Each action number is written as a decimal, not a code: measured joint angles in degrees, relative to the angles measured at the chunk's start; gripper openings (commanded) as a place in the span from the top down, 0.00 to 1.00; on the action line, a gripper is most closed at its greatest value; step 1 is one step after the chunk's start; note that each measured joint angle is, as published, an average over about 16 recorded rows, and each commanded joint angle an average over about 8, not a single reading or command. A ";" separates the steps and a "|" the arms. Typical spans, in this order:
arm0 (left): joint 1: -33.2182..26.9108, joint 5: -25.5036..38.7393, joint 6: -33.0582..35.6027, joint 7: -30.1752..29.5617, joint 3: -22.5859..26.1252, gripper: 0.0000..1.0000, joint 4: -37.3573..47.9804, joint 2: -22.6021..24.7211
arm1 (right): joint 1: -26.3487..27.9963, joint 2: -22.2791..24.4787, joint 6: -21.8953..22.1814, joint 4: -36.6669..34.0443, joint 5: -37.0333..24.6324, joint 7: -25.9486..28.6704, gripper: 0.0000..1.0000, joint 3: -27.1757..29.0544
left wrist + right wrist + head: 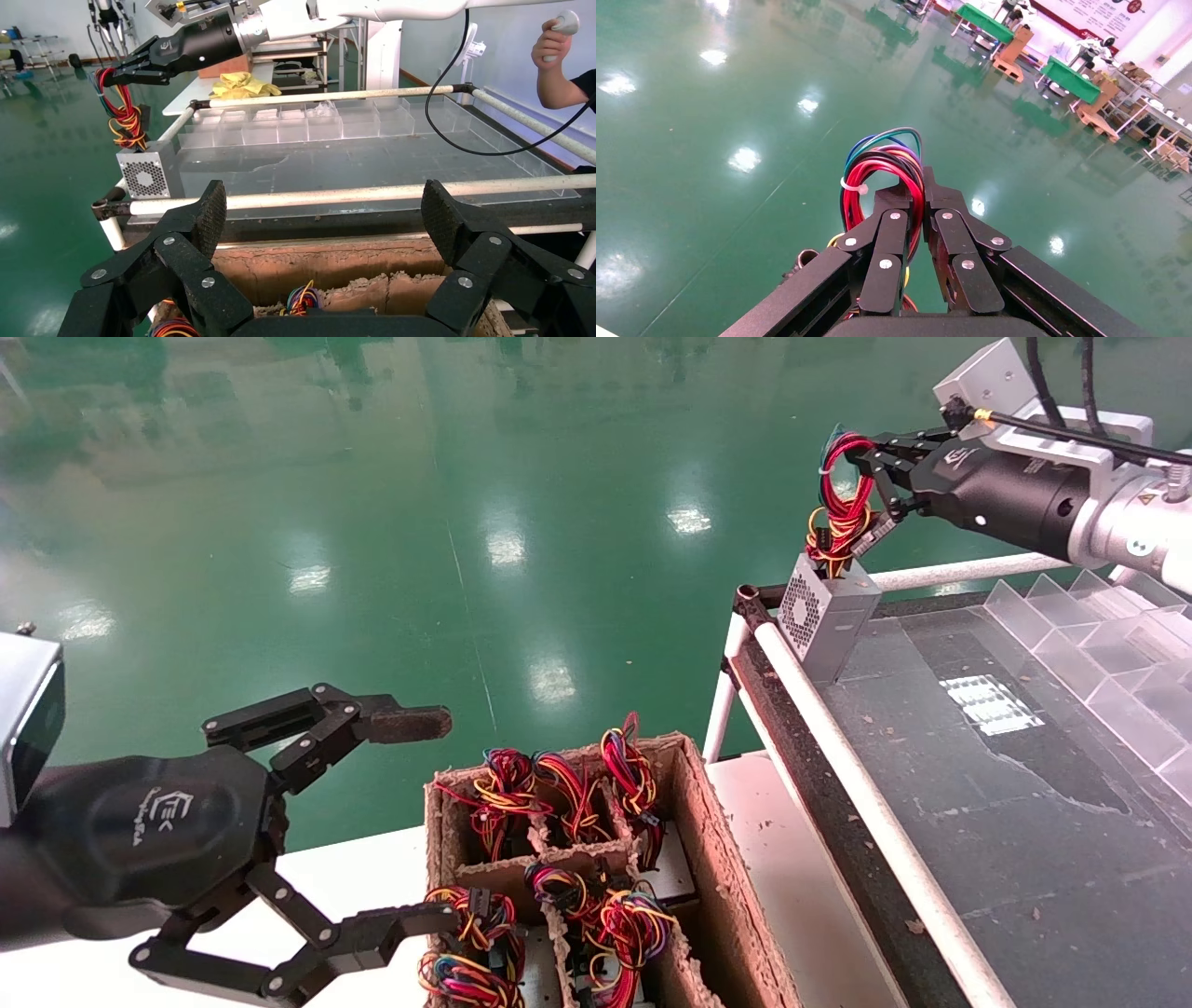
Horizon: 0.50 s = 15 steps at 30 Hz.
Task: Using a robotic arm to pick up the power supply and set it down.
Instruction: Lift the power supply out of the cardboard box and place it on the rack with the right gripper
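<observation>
Green glossy floor (419, 477) spreads behind our dark desk (978, 784), which has white rail edges and clear dividers (1099, 645) at its far side. Our right gripper (871, 458) has its fingers pressed together on the wire bundle (843, 509) of the power supply (824, 617), whose grey box sits tilted at the desk's left corner, beside the rail, fan grille facing outward. Our left gripper (410, 822) hangs with fingers spread wide beside the cardboard divider box (689, 859), which holds more wire bundles. We judge the risk lies in carrying the load by wires alone: the box could swing, catch the rail, or tip off the corner to the floor if the wires slip through the pinch.
</observation>
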 measured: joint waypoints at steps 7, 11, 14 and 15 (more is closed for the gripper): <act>0.00 0.00 0.00 0.00 0.00 0.00 0.00 0.00 | 0.28 -0.71 -0.04 -1.31 -0.08 -0.45 0.08 -0.06; 0.00 0.00 0.00 0.00 0.00 0.00 0.00 0.00 | 0.49 -0.89 -0.22 -1.88 -0.30 -0.37 0.00 -0.21; 0.00 0.00 0.00 0.00 0.00 0.00 0.00 0.00 | 0.65 -0.91 -0.43 -2.18 -0.54 -0.32 0.00 -0.39; 0.00 0.00 0.00 0.00 0.01 0.00 0.00 0.00 | 0.70 -0.91 -0.49 -2.26 -0.62 -0.31 0.00 -0.44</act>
